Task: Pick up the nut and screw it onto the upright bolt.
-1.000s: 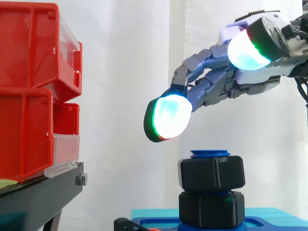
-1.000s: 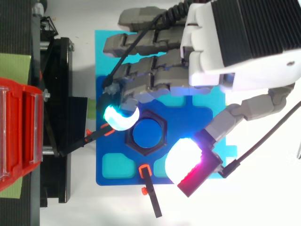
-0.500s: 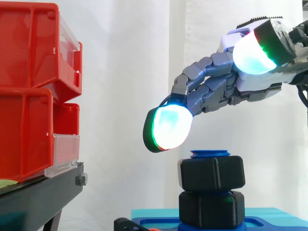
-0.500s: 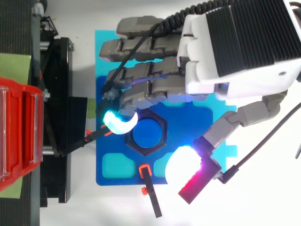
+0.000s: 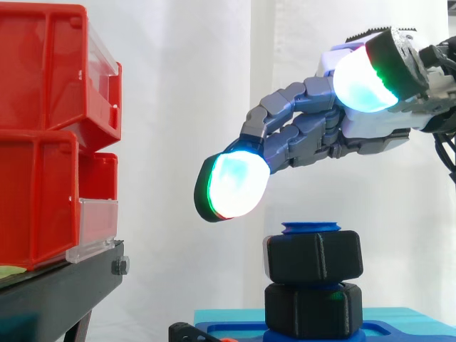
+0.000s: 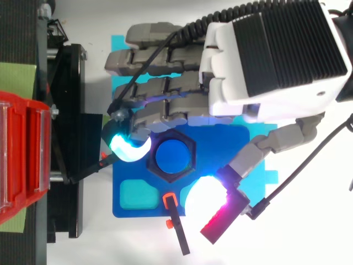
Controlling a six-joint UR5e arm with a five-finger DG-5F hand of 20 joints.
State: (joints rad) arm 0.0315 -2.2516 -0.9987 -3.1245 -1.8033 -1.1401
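Note:
A black hex nut [image 5: 313, 256] sits on the blue upright bolt [image 5: 311, 228], above a second black nut [image 5: 313, 309] at the bolt's foot. From above, the top nut [image 6: 187, 165] rings the bolt's round blue top [image 6: 172, 156]. The bolt stands on a blue base [image 6: 138, 171]. My hand [image 5: 324, 132] hovers above the bolt, apart from it, with fingers extended and gently bent, holding nothing. One glowing fingertip [image 5: 228, 187] hangs up and left of the nut; the thumb pad [image 6: 207, 200] lies on the other side.
Red bins [image 5: 50, 135] with clear fronts are stacked on a black stand [image 5: 57, 292] at the left. A black clamp lever with an orange tip [image 6: 175, 226] projects from the base's near edge, another [image 6: 88, 170] toward the stand.
The hand has shifted left toward the bins; its lowest fingertip now sits further left of the nut. The nuts and bolt have not moved.

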